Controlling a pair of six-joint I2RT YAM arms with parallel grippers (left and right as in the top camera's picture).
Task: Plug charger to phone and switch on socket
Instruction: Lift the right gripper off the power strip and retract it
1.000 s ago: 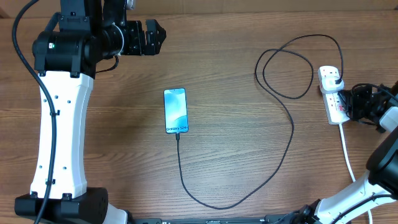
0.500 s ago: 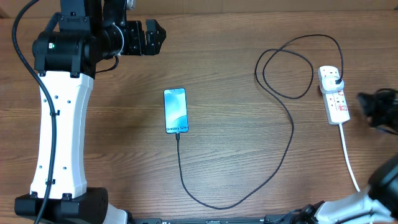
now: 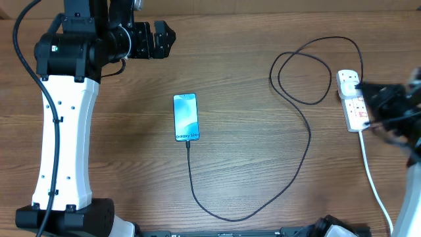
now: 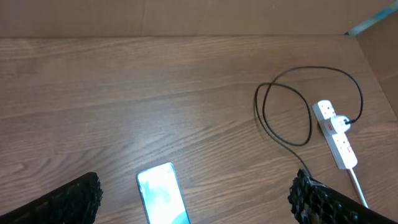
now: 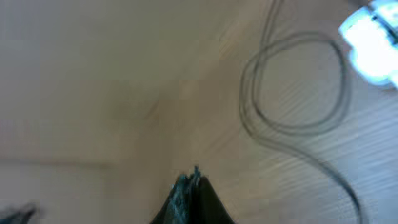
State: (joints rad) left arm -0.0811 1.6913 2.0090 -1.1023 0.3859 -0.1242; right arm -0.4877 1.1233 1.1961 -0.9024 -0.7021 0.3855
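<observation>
One phone (image 3: 185, 117), one charger (image 3: 307, 141), one socket (image 3: 355, 110)

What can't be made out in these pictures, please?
Overhead: socket switch position too small; blurred right gripper at its edge.
Right wrist: motion-blurred; socket a white smear at the edge.
Left wrist: phone bottom end cut off by frame edge.
Overhead: charger tip seating too small.

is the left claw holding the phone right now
No, the left claw hangs open, well apart from the phone, which lies flat on the table.
</observation>
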